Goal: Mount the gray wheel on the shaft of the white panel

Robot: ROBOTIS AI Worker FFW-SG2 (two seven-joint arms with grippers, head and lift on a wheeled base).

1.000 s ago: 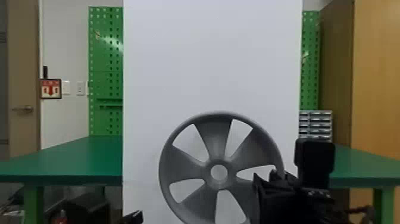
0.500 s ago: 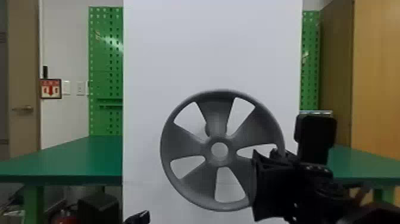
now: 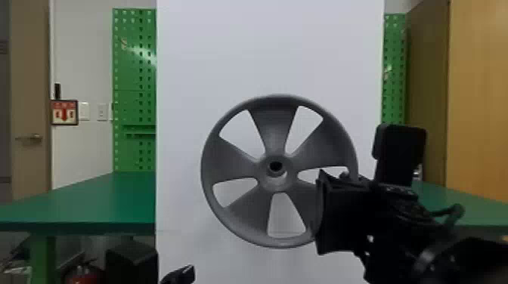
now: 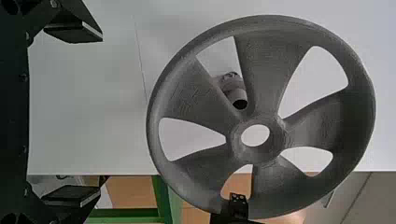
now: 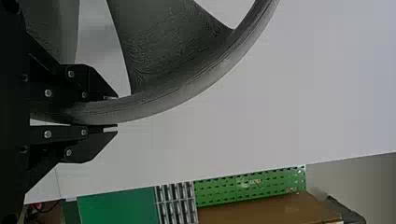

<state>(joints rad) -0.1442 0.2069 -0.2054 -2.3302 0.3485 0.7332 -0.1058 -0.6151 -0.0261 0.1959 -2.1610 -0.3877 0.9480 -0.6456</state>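
Raised by the right gripper (image 5: 116,112) over the last second, the gray wheel (image 3: 272,128) has climbed in front of the panel (image 3: 264,49), and its hub (image 3: 263,176) now overlaps the shaft (image 4: 233,87) in the head view, where half a second ago the shaft showed above it. From the robot's head, the shaft end sits within the upper part of the hub hole; the left wrist view, looking from one side, shows it through a gap between spokes beside the hub, so the wheel appears to be in front of the shaft and not on it. The shaft juts from the panel toward the robot, and the wheel's face lies roughly parallel to the panel. Its hub is to the left of the right gripper, slightly higher, and that gripper is the nearer one, pinching the rim between its fingers. The left gripper (image 4: 101,114) is wide and empty, low at the wheel's left. Next, a small lift to centre the hole, then a straight push toward the panel seems called for; the hub's upper edge could catch the shaft end if it goes in low. Behind stand the green table (image 3: 94,200) and the pegboard (image 3: 130,75), both out of the way.
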